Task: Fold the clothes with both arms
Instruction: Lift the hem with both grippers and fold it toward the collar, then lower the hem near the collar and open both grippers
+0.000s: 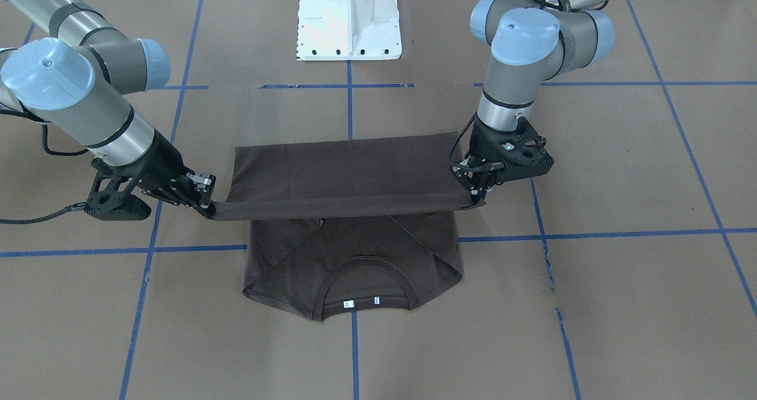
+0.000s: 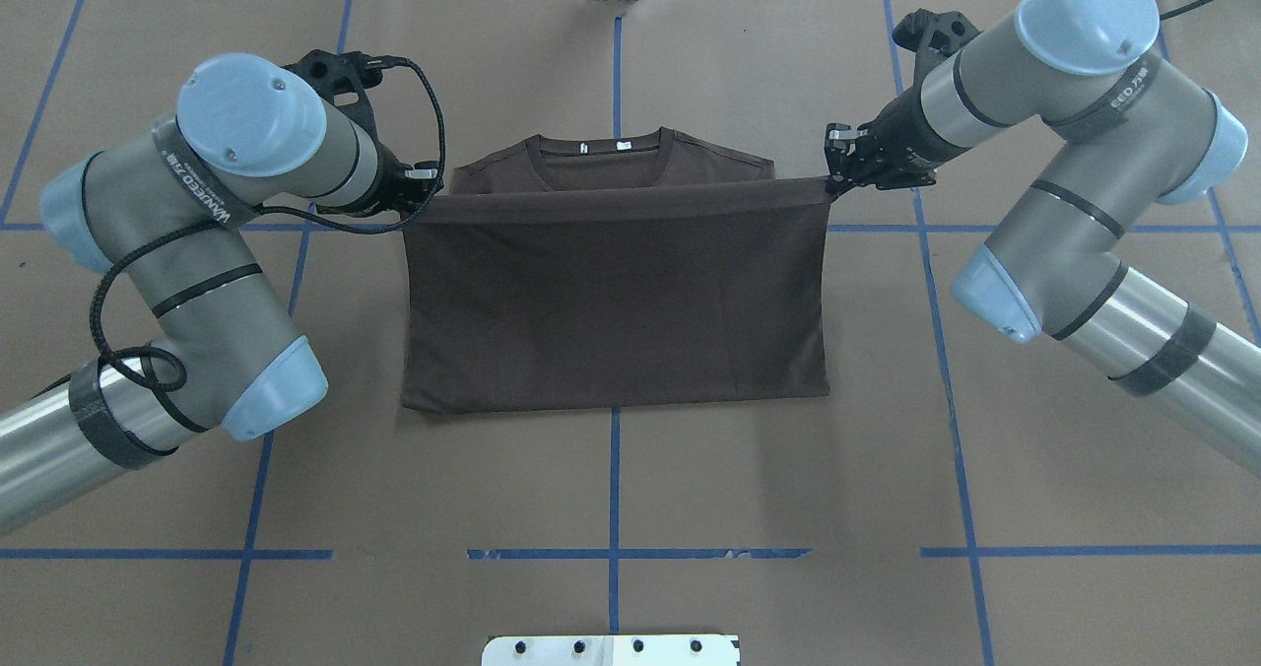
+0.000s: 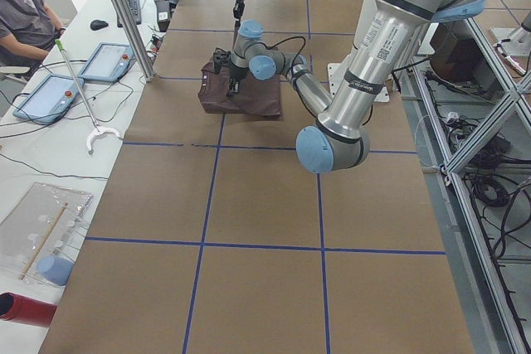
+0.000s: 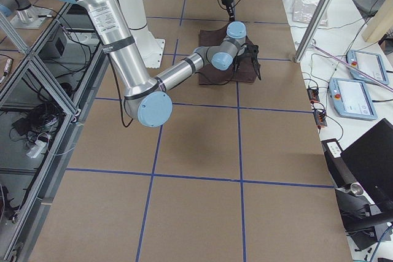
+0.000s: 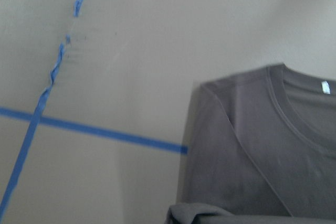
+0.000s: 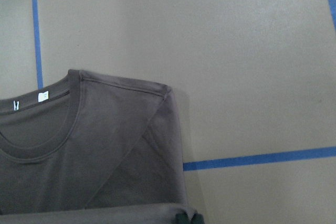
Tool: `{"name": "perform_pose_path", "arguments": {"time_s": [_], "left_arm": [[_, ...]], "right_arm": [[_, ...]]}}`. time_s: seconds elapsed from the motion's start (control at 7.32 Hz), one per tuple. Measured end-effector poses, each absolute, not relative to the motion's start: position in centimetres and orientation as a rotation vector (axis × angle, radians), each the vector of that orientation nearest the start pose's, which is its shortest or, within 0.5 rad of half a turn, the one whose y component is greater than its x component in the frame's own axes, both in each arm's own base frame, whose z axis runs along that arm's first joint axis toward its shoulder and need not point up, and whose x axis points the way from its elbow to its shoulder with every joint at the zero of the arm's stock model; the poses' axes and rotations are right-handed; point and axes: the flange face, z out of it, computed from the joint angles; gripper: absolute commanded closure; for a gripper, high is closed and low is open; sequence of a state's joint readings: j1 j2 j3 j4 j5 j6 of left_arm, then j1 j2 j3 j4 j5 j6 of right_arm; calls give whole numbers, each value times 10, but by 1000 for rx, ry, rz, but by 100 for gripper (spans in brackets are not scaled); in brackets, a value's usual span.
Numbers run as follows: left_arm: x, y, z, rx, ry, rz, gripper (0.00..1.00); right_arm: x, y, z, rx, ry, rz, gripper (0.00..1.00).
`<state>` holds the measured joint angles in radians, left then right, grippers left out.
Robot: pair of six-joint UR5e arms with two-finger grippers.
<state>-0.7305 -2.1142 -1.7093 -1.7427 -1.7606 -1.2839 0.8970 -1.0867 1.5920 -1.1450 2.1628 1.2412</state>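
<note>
While one edge is held lifted and taut, the T-shirt (image 1: 349, 172) lies at mid-counter (image 1: 621, 305).
Front view: left fingers (image 1: 475, 194) and right fingers (image 1: 206, 206) are each pinched shut on a corner of the lifted edge, above the folded-in sleeves (image 1: 278, 240); the collar (image 1: 362, 278) lies flat on the counter. Overhead view: the lifted layer covers the body, with the collar showing beyond it. Side views: grip too small to judge. Wrist views: collar, shoulder and blue tape (image 5: 94, 130) below each camera.
</note>
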Motion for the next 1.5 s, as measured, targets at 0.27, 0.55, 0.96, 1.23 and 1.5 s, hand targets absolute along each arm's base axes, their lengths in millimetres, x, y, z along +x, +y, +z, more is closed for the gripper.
{"name": "perform_pose_path", "arguments": {"time_s": [0.27, 0.55, 0.96, 1.23, 1.5], "left_arm": [[414, -549, 266, 286, 832, -337, 100], [432, -575, 281, 296, 831, -339, 100], [452, -594, 306, 299, 833, -339, 100], [456, -597, 304, 300, 835, -337, 82], [460, -597, 298, 305, 842, -332, 0]], "right_arm": [[-367, -601, 311, 67, -1038, 258, 100], [-381, -620, 308, 59, -1024, 264, 100], [-395, -636, 309, 49, -1002, 273, 100], [-398, -639, 311, 44, -996, 274, 69], [-399, -638, 313, 55, -1008, 258, 0]]}}
